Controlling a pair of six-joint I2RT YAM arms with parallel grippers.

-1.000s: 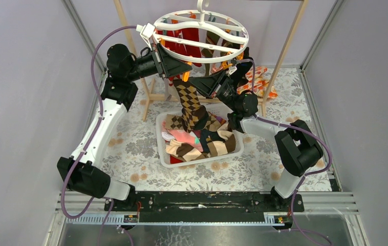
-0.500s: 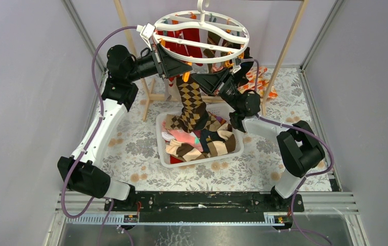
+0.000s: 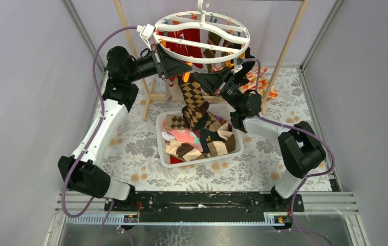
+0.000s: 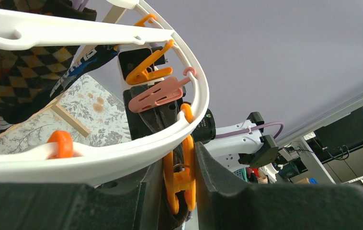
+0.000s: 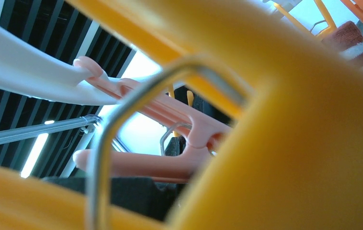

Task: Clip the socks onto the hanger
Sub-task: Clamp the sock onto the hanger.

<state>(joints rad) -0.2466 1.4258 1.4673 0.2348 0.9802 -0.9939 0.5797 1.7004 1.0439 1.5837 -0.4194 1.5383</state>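
Note:
The white ring hanger [image 3: 202, 57] hangs at the top centre, with red and patterned socks [image 3: 189, 38] clipped at its far side. My left gripper [image 3: 182, 66] reaches under the front rim. In the left wrist view its jaws [image 4: 177, 167] are squeezed on an orange clip [image 4: 179, 179] below the ring [image 4: 122, 153], with dark fabric between the clip's lower ends. My right gripper [image 3: 196, 79] holds the top of a brown-and-tan argyle sock [image 3: 193, 100] right at that clip. The sock hangs down into the tub. An orange clip [image 5: 289, 120] fills the right wrist view and hides the fingers.
A white tub [image 3: 162, 154] below holds a heap of several socks [image 3: 197, 141]. The wooden rack frame [image 3: 284, 51] stands behind, with the orange-and-white floral cloth [image 3: 256, 77] at its foot. A pink clip [image 4: 155, 93] hangs next to the orange one. Grey walls close both sides.
My right gripper has held the argyle sock's top in place at the orange clip. My left gripper has stayed on the clip.

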